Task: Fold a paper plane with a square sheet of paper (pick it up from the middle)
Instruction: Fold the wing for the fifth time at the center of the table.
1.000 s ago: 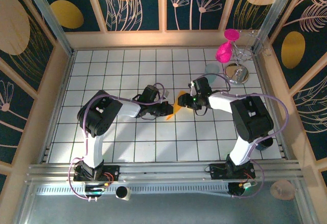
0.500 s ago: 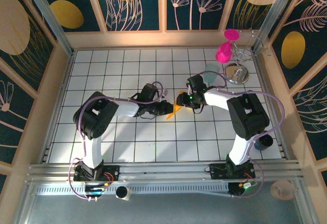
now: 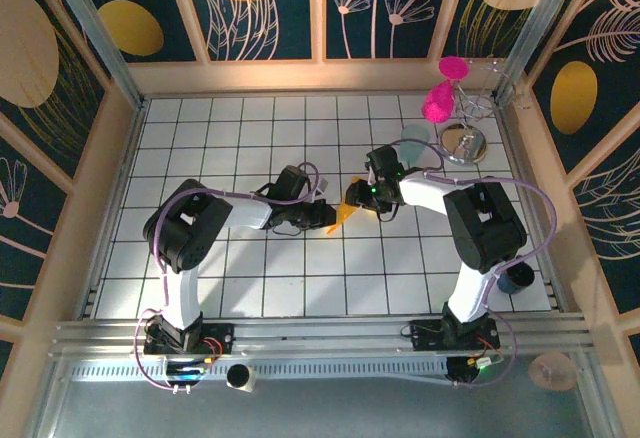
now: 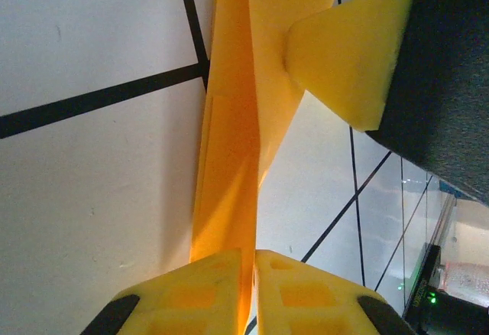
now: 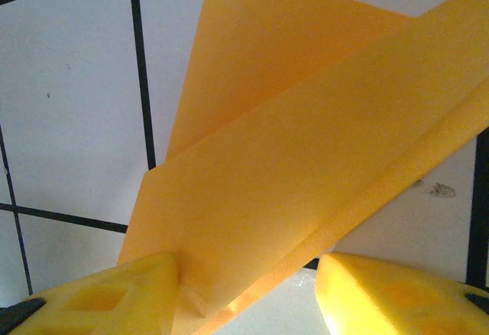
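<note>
Item: folded orange-yellow paper [image 3: 345, 214], lying near the middle of the white tiled counter [image 3: 250, 268], between my two arms and creased lengthwise, with one flap standing up off the tiles. Left tool [image 3: 326, 217]: I am reaching in from the left and clamping the paper's left end, my yellow pads [image 4: 206, 297] pressing together on the raised fold. Right tool [image 3: 356, 198]: I am reaching in from the right at the paper's far right end, with the jaws standing apart. The paper is passing between them and leaning against one pad [image 5: 114, 297], while bare tile is showing before the other. Also standing at the far right of the counter: a pale teal cup [image 3: 414, 138].
</note>
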